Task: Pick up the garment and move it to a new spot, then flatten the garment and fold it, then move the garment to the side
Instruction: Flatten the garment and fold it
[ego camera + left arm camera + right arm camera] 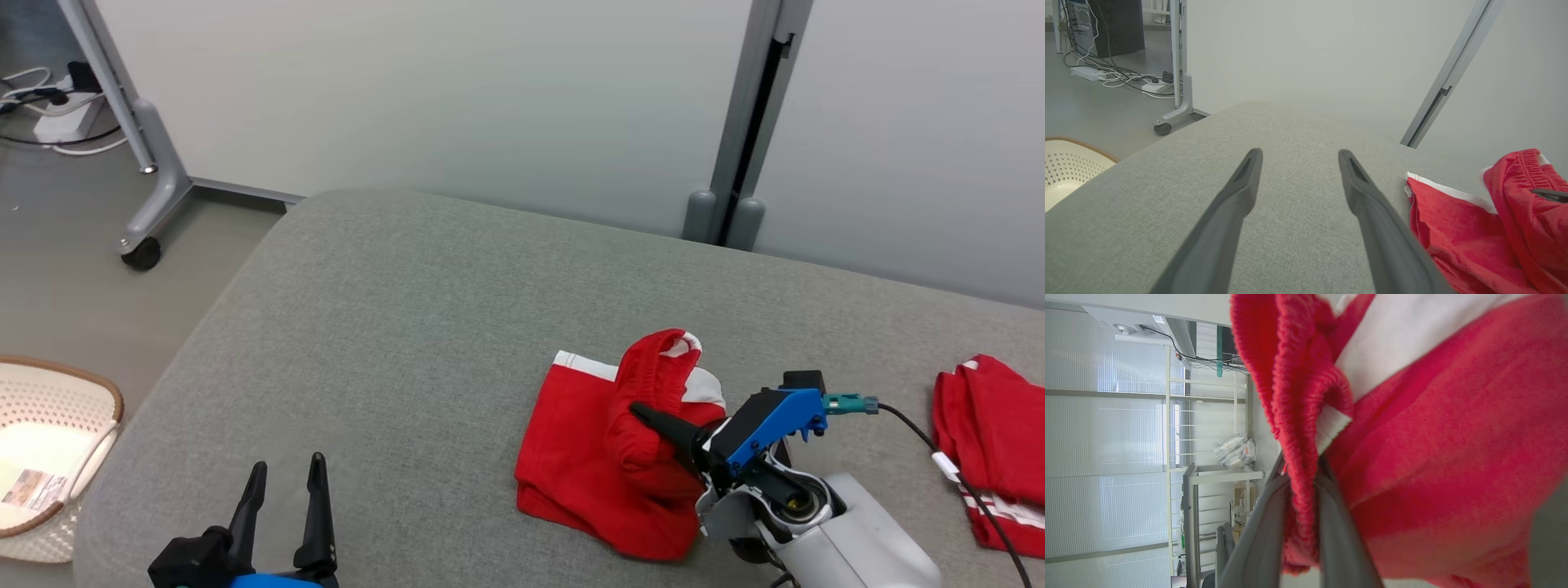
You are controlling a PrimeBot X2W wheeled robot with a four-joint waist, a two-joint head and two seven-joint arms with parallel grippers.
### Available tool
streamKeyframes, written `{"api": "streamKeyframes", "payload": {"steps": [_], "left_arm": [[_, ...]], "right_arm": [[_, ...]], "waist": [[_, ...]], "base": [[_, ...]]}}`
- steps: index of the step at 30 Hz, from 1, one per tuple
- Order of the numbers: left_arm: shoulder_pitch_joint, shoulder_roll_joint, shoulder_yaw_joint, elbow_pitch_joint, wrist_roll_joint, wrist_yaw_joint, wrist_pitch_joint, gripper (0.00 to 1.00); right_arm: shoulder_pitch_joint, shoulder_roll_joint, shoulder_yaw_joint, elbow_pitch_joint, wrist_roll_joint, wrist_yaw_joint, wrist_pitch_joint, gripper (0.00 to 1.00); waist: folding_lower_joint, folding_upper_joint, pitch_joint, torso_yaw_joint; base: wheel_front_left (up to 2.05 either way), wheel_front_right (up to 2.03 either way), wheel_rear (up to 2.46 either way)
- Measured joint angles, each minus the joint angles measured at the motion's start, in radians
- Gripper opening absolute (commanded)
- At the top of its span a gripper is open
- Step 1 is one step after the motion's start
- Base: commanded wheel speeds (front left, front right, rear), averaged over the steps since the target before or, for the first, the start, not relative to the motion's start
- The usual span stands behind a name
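Note:
A red garment (584,457) with white trim lies partly folded on the grey cushioned surface (392,327), right of centre. My right gripper (641,412) is shut on its ribbed waistband, holding that edge lifted over the flat part. In the right wrist view the waistband (1300,457) runs between the two dark fingers (1261,535). My left gripper (286,474) stands open at the lower left, over bare cushion, well apart from the garment. In the left wrist view its fingers (1241,192) are spread wide, with the garment (1474,237) off to the right.
A second red garment (992,441) lies at the right edge of the cushion. A pale perforated basket (49,441) sits on the floor to the left. A wheeled frame leg (143,245) and cables stand at the back left; a grey partition wall runs behind.

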Motion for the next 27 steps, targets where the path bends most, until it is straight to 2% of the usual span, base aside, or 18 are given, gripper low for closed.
{"api": "streamKeyframes", "payload": {"steps": [5,11,12,13,14,20,24,27], "left_arm": [[-0.004,-0.002,-0.003,0.004,-0.003,0.0,0.0,1.0],[-0.016,-0.006,-0.007,0.005,-0.01,0.0,0.0,1.0],[-0.019,-0.006,-0.007,0.006,-0.01,0.0,0.0,1.0],[-0.022,-0.006,-0.007,0.006,-0.01,0.0,0.0,1.0],[-0.023,-0.007,-0.008,0.006,-0.01,0.0,0.0,1.0],[-0.024,-0.008,0.002,0.012,-0.01,0.0,0.0,1.0],[-0.023,-0.008,0.012,0.004,-0.009,0.0,0.0,1.0],[-0.02,-0.008,0.025,-0.008,-0.007,0.0,0.0,1.0]], "right_arm": [[-0.035,0.004,0.097,0.074,0.056,0.0,-0.054,0.0],[-0.075,0.003,0.189,0.13,0.148,0.0,-0.096,0.0],[-0.08,0.004,0.205,0.131,0.16,0.0,-0.104,0.42],[-0.083,0.003,0.219,0.125,0.175,0.0,-0.111,0.96],[-0.086,0.003,0.232,0.119,0.194,0.0,-0.119,1.0],[-0.085,0.004,0.286,0.025,0.274,0.0,-0.166,1.0],[-0.081,0.001,0.291,-0.088,0.248,0.0,-0.213,1.0],[-0.066,-0.041,0.29,-0.217,0.196,0.0,-0.254,1.0]], "waist": [[0.0,0.0,0.02,0.046],[0.0001,0.0,0.046,0.069],[0.0,0.0,0.049,0.069],[0.0001,0.0001,0.05,0.066],[0.0001,0.0001,0.05,0.064],[0.0001,0.0,0.041,0.028],[0.0,-0.0001,0.034,-0.014],[0.0,-0.0001,0.029,-0.053]], "base": [[0.0,0.0,0.0],[0.0,0.0,0.0],[0.0,0.0,0.0],[0.0,0.0,0.0],[0.0,0.0,0.0],[0.0,0.0,0.0],[0.0,0.0,0.0],[0.0,0.0,0.0]]}}
